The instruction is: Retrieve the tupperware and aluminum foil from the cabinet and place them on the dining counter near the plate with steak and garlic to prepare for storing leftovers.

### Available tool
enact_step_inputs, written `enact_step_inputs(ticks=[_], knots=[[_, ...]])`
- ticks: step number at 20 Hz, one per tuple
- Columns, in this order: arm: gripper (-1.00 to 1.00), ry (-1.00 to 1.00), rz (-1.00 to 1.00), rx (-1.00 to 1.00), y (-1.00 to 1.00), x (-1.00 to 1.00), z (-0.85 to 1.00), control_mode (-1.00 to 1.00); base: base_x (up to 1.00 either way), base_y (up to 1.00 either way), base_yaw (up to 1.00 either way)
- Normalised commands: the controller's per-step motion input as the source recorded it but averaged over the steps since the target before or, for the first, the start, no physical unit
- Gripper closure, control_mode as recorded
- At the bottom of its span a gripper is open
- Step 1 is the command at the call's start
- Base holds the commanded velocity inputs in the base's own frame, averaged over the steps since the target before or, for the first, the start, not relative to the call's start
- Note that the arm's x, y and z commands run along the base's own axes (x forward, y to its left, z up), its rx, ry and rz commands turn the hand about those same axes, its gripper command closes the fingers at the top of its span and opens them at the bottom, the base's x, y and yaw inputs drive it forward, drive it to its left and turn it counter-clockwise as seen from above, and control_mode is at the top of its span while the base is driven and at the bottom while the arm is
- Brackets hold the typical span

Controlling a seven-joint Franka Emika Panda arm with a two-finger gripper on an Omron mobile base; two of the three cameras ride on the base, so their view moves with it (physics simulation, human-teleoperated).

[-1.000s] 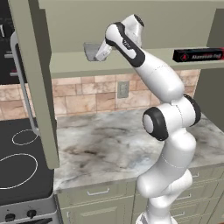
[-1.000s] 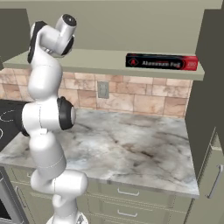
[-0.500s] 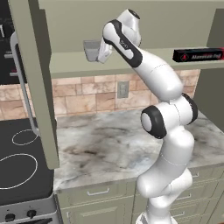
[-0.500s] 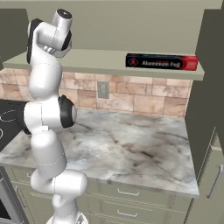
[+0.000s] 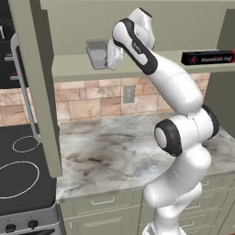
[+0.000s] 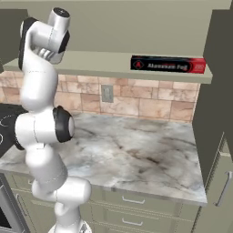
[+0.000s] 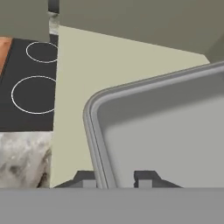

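End effector pinching tupperware rim, one finger each side; tub's far side cut off.

The arm rises at the left, its upper links reaching to the shelf of the cabinet, where the wrist bends in over the shelf's left end. The gripper itself is hidden behind the wrist. Well to the right of the wrist, the foil lies lengthwise on the shelf near its right end, its red end pointing away from the arm. Below the shelf are a tiled backsplash with an outlet and the marbled table.
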Motion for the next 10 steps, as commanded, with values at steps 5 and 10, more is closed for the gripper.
enact_step_inputs(ticks=[5, 10], knots=[[1.00, 0.00, 0.06, 0.00, 0.00, -1.00, 0.01, -1.00, 0.00, 0.00, 0.00], [1.00, -0.01, 0.01, 0.00, -0.05, -1.00, 0.05, -1.00, 0.00, 0.00, 0.00]])
